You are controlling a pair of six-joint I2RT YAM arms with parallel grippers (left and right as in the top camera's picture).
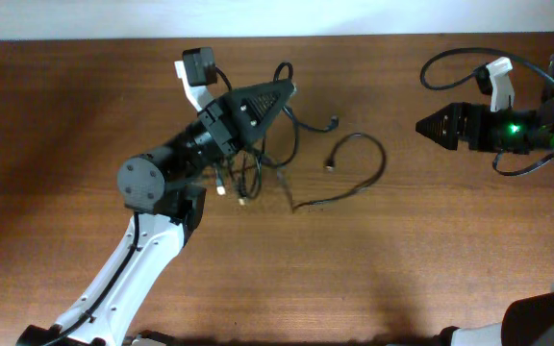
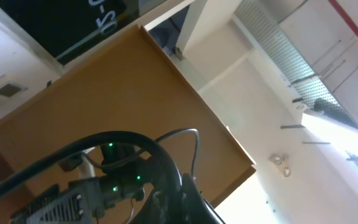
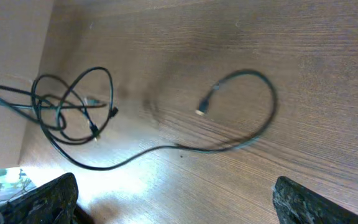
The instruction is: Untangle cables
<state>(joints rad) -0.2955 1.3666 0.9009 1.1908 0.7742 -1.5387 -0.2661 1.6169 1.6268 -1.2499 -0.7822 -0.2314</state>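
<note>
1. Most of the cables hang from the raised left hand over the table (image 1: 431, 279). A knotted tangle (image 1: 248, 168) hangs under and just beside the left hand (image 1: 282, 94). One loose cable (image 1: 364, 183) curves away to the right with its plug (image 1: 330, 165) free, while its other end runs back toward the tangle.
2. The left hand is closed and angled over the tangle. A loop stands up near its tip, but I cannot tell which strands are pinched. Its own camera looks off across the room and settles nothing.
3. The right hand (image 1: 423, 125) is spread wide and holds nothing. It hovers well apart from the cords and faces them.
4. The step in hand looks like holding the lifted bunch up and letting it drop. The next lift is best done slowly, watching whether one cord follows or the whole bunch rises.
5. If the bunch rises, the right hand should probably come in and pin or pinch a cord at the tangle's near edge. The two hands can then pull gently apart.
6. Follow a plug end back through the loops rather than tugging on the middle of a cord. A hard pull would likely tighten the knot or snag a plug.
7. Keep the curved cable clear of the others so that it does not get drawn back in.
</note>
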